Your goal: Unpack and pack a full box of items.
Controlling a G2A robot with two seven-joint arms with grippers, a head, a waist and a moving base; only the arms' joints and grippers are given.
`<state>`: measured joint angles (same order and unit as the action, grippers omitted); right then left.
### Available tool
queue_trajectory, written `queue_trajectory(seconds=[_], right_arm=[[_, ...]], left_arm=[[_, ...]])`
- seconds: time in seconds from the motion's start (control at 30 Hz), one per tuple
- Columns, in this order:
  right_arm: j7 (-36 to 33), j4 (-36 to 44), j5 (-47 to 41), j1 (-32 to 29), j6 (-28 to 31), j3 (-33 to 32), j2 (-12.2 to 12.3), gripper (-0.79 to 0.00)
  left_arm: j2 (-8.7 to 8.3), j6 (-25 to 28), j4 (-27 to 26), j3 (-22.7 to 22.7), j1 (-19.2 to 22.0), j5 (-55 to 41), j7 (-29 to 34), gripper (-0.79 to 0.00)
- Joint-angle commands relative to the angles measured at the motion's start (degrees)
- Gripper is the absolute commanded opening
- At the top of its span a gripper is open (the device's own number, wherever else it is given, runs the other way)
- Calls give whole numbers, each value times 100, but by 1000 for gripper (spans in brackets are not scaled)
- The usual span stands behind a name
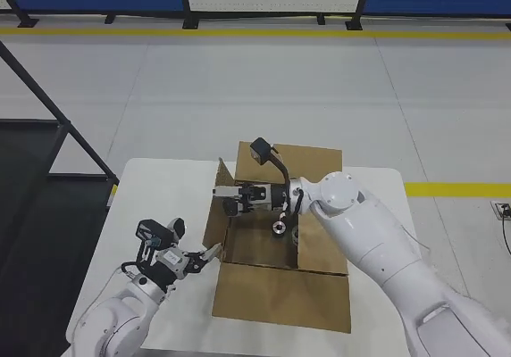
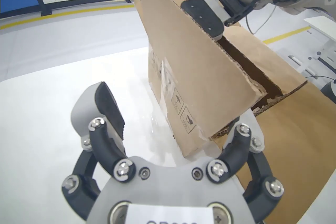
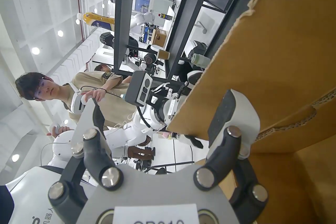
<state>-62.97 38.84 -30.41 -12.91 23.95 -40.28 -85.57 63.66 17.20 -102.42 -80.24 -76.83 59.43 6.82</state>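
White table w/ open box at centre; flap-opening step, I judge; R gripper spread astride side flap top edge, L gripper spread by its lower corner; next: press flap outward.

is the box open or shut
Open: the box has its front flap folded out, a side flap standing up, and its inside shows from above.
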Motion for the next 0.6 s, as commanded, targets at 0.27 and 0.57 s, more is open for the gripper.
queue_trajectory(seconds=[0.27, 0.57], right_arm=[[-248, -452, 60, 127, 49, -9, -128, 0], [-1, -714, 338, 198, -11, 103, -298, 0]], left_arm=[[-49, 150, -196, -582, -530, -420, -6, 0], [-57, 171, -110, -777, -715, -562, 18, 0]])
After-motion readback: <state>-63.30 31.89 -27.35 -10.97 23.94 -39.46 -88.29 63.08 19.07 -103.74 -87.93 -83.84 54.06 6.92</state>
